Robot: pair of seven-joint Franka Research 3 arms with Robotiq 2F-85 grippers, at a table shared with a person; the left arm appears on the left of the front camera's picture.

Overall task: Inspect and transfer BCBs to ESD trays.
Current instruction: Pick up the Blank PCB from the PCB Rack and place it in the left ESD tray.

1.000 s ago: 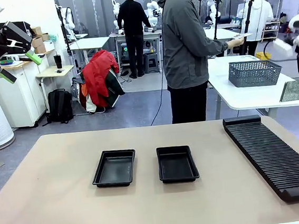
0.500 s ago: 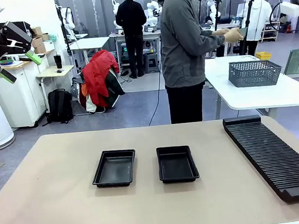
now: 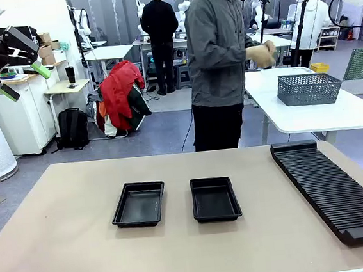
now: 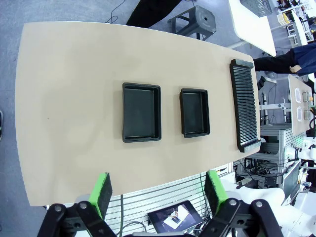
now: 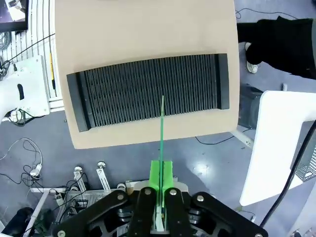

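Low centre of the right wrist view, right gripper (image 5: pixel 161 174) clamps a BCB (image 5: pixel 161 123) by its edge: thin, stiff, light, likely fragile; left gripper (image 4: pixel 159 191) gapes empty.

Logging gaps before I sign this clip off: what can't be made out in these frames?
- BCB, its faces: the right wrist view has it edge-on between the fingers of the right gripper. In the front view the picture's right edge cuts it off, and its pattern is too small to read.
- Person's hands: front view, held together and too small to tell whether they hold anything.
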